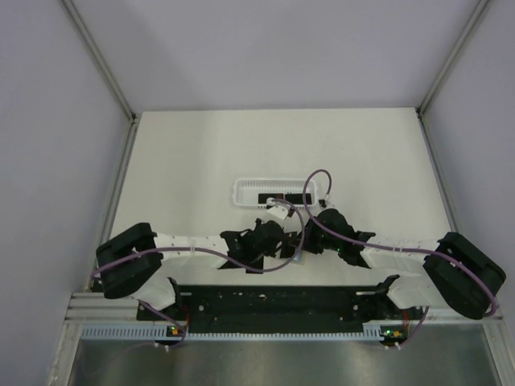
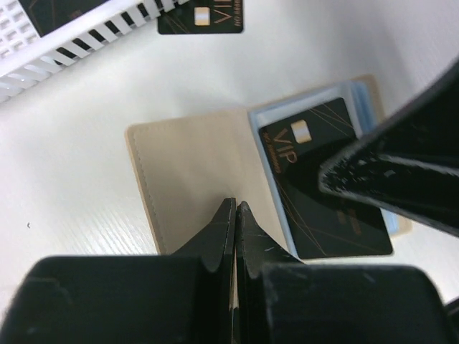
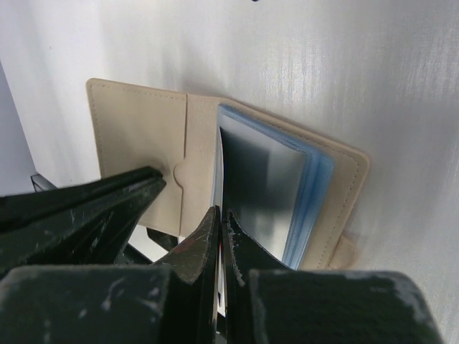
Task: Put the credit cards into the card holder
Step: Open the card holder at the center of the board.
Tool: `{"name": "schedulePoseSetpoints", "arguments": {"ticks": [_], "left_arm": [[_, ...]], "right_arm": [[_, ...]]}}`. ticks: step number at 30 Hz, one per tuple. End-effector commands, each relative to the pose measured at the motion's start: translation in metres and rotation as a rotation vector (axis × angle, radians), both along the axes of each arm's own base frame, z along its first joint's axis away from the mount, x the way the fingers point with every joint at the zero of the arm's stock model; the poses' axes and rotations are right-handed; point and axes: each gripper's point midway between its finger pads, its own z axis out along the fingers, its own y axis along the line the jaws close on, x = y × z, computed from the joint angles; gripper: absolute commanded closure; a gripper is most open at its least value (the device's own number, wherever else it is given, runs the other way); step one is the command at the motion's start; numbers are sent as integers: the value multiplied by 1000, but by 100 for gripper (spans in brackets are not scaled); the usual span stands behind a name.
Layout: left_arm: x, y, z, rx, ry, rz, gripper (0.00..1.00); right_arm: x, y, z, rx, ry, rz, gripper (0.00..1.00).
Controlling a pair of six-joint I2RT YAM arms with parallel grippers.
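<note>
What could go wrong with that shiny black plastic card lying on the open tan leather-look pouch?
1. The black VIP card lies on top of the tan card holder's clear blue sleeves, not inside one; pushed, it may skate over them.
2. The left gripper is moving over the holder's bare tan flap with shut tips, not pinning it, so the holder could pivot.
3. The right gripper seems to pinch a clear sleeve's thin edge; it might slip.

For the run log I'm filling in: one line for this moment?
left pincer shut, tips over card holder | right pincer shut on sleeve edge | second card beside basket
</note>
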Motion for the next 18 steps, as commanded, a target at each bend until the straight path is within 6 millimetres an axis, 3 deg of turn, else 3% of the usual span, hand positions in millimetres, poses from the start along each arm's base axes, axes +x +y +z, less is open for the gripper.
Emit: {"name": "schedulePoseSetpoints", "arguments": {"ticks": [1,6,12,18], "left_arm": [[21,-16,10,-109,-20,36,100],[19,-37,7,-168,7,-32,100],[2,-53,-8,-229,91,-100,100],[0,-39,-24,-207,121,-45,100]], "right_arm": [[-1,-9,-9,-39,7,-6,100],[-1,-10,-7,-40,3,-5,100],[0,-9,-7,-41,1,-3,100],[1,-12,1,-44,-15,-11,100]]}}
